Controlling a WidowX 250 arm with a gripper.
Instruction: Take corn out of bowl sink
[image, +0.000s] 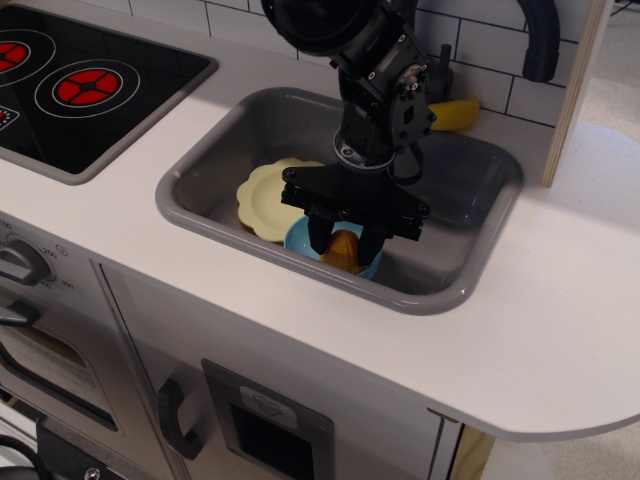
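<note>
The yellow-orange corn (344, 253) stands in the light blue bowl (298, 237) at the front of the grey sink (440, 300). My gripper (343, 243) reaches down into the bowl. Its black fingers (319, 234) are closed in on both sides of the corn, which shows between them. The corn still sits inside the bowl. The arm hides most of the bowl's back rim.
A pale yellow scalloped plate (262, 195) lies in the sink left of the bowl, touching it. A smooth yellow banana (458, 113) lies behind the sink by the black faucet (540, 45). A black stove top (80, 85) is at the left. A wooden panel (575, 90) stands at the right.
</note>
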